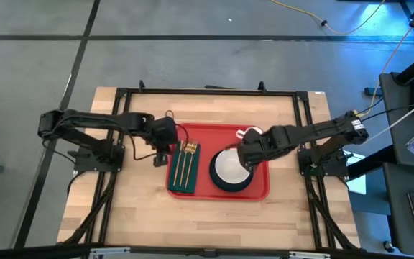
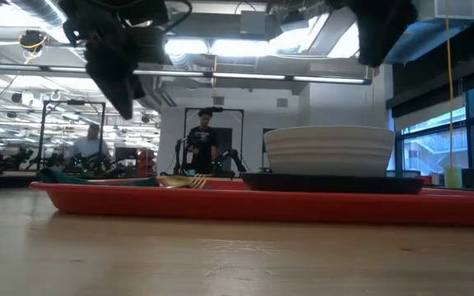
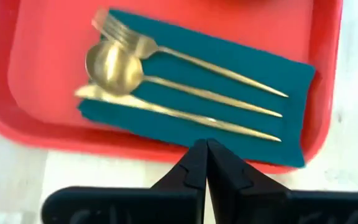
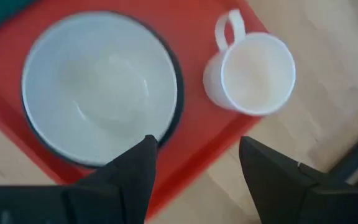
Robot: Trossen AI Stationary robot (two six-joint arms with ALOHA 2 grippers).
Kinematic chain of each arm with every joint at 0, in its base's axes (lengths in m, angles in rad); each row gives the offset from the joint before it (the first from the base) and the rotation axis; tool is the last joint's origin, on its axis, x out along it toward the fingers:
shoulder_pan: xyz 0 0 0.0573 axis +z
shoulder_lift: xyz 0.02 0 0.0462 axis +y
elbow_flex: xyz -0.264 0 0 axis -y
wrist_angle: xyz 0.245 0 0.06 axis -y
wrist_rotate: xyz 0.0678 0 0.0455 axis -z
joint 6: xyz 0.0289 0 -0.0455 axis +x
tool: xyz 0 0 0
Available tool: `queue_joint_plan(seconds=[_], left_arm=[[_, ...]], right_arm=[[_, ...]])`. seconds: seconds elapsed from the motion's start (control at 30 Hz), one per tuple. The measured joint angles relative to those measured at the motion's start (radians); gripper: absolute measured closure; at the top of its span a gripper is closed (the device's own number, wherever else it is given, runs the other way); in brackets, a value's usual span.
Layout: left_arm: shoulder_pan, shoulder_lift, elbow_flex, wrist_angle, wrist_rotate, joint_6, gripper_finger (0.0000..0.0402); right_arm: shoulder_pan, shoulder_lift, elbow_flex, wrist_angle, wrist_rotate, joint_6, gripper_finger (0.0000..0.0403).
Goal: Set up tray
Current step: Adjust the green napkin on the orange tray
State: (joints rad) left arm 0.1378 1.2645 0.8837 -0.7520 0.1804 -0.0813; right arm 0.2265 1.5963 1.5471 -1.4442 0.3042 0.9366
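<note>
Because everything asked for already appears to sit on it, the large flat red plastic tray with rounded corners and a raised rim (image 1: 259, 188) is taken as the reference, and it is found at the middle of the pale wooden table (image 1: 121, 216), its long axis running from one arm's side to the other's. Both arms are reached inward over it from opposite ends. On the left arm's end of the tray a dark green cloth rectangle (image 1: 185, 171) is laid, with its long axis across the tray's. A gold knife (image 3: 166, 112), gold spoon (image 3: 114, 65) and gold fork (image 3: 135, 40) are lined up on it, side by side. Toward the right arm's end a white round bowl (image 1: 230, 167) is set on a dark round plate (image 1: 225, 185), and a white handled mug (image 4: 253, 71) is placed just beside them, near the tray's corner.

The left gripper (image 1: 165, 134) is held above the tray's rim by the cloth, pointing down, with its fingers pressed together and nothing between them. The right gripper (image 1: 249, 147) is hung over the gap between bowl and mug, its fingers about half open and holding nothing. The mug lies nearest the right gripper, so any further adjustment there would be judged to fall to the right arm; the cutlery lies directly below the left one.
</note>
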Motion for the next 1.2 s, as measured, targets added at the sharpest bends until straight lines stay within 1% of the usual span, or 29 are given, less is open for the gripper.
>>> queue_joint_plan(seconds=[0.03,0.13,0.17,0.23,0.3,0.4,0.43,0.5,0.6,0.67,0.8,0.9,1.0,1.1,1.2], left_arm=[[0.0,-0.01,0.0,-0.015,0.005,-0.02,0.0398],[0.0,-0.071,0.0,-0.044,0.018,-0.052,0.0399],[0.0,-0.102,0.0,-0.038,0.017,-0.067,0.04],[0.0,-0.173,0.0,-0.025,-0.006,-0.093,0.04],[0.0,-0.255,0.0,0.016,-0.043,-0.118,0.0398],[0.0,-0.367,0.0,0.063,-0.048,-0.164,0.0397],[-0.001,-0.399,0.0,0.062,-0.043,-0.181,0.0399],[-0.007,-0.454,0.0,0.041,-0.042,-0.218,0.04],[-0.041,-0.486,0.0,-0.012,-0.044,-0.222,0.0399],[-0.074,-0.472,0.0,-0.038,-0.059,-0.214,0.0399],[-0.153,-0.393,0.0,-0.023,-0.11,-0.128,0.0398],[-0.192,-0.311,0.0,-0.019,-0.12,-0.082,0.0398],[-0.218,-0.216,0.0,-0.013,-0.154,-0.076,0.0398],[-0.237,-0.112,0.0,-0.007,-0.146,-0.04,0.0398],[-0.252,-0.004,0.0,-0.007,-0.1,-0.024,0.0398]], right_arm=[[0.015,0.0,0.0,-0.018,0.019,0.001,0.0176],[0.062,-0.01,0.0,-0.091,0.137,0.005,0.0176],[0.075,-0.019,-0.001,-0.11,0.158,0.008,0.0176],[0.095,-0.048,-0.005,-0.106,0.167,0.01,0.0176],[0.11,-0.1,-0.044,-0.022,0.167,-0.019,0.0176],[0.114,-0.206,-0.164,0.199,0.119,-0.083,0.0176],[0.113,-0.243,-0.217,0.275,0.096,-0.108,0.0176],[0.112,-0.32,-0.322,0.413,0.09,-0.13,0.0176],[0.113,-0.422,-0.448,0.543,0.088,-0.13,0.0176],[0.107,-0.474,-0.503,0.597,0.087,-0.118,0.0176],[0.083,-0.539,-0.56,0.619,0.089,-0.077,0.0176],[0.068,-0.556,-0.571,0.612,0.093,-0.057,0.0176],[0.064,-0.558,-0.571,0.61,0.093,-0.055,0.0176],[0.064,-0.558,-0.571,0.606,0.093,-0.055,0.0176],[0.064,-0.558,-0.571,0.605,0.093,-0.055,0.0176]])
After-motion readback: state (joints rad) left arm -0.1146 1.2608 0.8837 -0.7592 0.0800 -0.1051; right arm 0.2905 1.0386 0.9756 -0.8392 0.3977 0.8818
